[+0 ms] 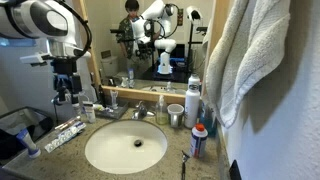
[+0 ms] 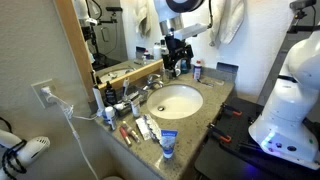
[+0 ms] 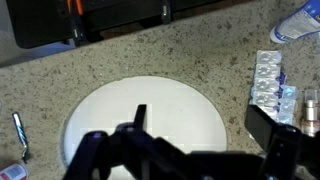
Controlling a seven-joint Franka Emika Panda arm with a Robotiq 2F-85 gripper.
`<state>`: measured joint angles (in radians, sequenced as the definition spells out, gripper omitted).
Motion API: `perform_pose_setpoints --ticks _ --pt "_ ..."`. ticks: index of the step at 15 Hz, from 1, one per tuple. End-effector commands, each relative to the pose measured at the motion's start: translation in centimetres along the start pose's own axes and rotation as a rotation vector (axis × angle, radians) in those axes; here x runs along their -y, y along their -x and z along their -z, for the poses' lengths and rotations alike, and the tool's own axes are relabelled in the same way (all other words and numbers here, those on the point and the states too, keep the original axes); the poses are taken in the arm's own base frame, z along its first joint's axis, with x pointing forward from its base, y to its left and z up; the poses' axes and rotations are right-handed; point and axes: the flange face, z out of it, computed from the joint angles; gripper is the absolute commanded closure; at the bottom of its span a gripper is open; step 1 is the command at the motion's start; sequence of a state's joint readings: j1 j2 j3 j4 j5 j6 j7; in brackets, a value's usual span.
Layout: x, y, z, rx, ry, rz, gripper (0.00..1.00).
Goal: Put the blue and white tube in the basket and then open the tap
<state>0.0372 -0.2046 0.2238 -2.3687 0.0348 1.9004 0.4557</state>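
The blue and white tube (image 1: 30, 147) lies on the granite counter near one end, beside the sink; it also shows in the other exterior view (image 2: 167, 143) and at the upper right of the wrist view (image 3: 300, 25). The basket (image 1: 14, 126) is a dark bin at that end of the counter. The chrome tap (image 1: 140, 112) stands behind the white sink (image 1: 125, 148), also seen in an exterior view (image 2: 153, 90). My gripper (image 1: 68, 97) (image 2: 178, 62) hangs open and empty above the counter, well apart from the tube. One finger is over the sink, the other beside it.
Blister packs (image 3: 268, 82) lie between sink and tube. A blue bottle with a red cap (image 1: 198, 140), a cup (image 1: 176, 115) and a white bottle (image 1: 192, 100) stand on the sink's other side. A mirror (image 1: 150, 40) backs the counter. A towel (image 1: 255, 50) hangs close by.
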Motion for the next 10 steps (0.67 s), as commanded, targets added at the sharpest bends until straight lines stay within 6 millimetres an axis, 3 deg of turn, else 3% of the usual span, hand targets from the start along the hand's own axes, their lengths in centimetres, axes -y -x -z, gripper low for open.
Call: perform_pose_setpoints --ticks 1,5,10 --pt "0.0 0.0 0.1 0.001 0.000 0.000 0.00" --pt "1.3 -0.5 -0.2 0.001 0.008 0.036 0.00" --pt "7.1 0.6 -1.0 0.001 0.038 0.161 0.00"
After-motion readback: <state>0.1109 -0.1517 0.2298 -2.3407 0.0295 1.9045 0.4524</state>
